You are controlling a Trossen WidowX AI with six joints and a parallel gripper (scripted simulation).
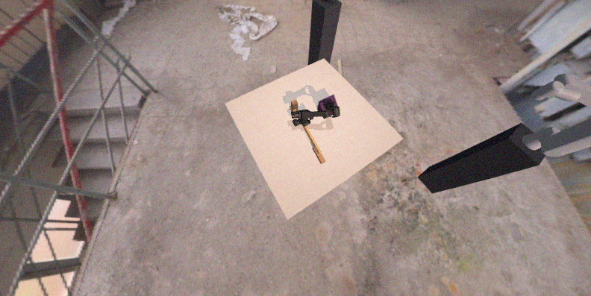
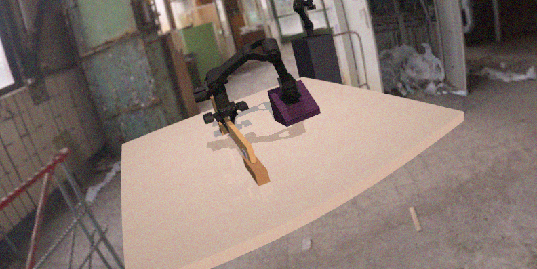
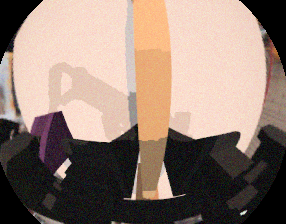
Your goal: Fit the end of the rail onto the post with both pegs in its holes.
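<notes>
Judging by its length, we think the stiff wooden rail (image 2: 240, 143) swings easily, so the pincer (image 2: 224, 118), closed on it, grips near the post (image 1: 294, 106).

The table (image 1: 339, 161) is seen by the top view from high above and far off, looking steeply down, so that it fills only the middle of the frame with much floor around it. The same table (image 2: 337, 162) is taken by the exterior view from a low, nearer station off one corner, looking across its surface toward the purple base (image 2: 295, 107). The wrist view is set very close on the arm, looking along the rail (image 3: 148, 83) with the table (image 3: 214, 50) behind. The rail (image 1: 313, 144) and purple base (image 1: 327, 101) are shared by all three views.
</notes>
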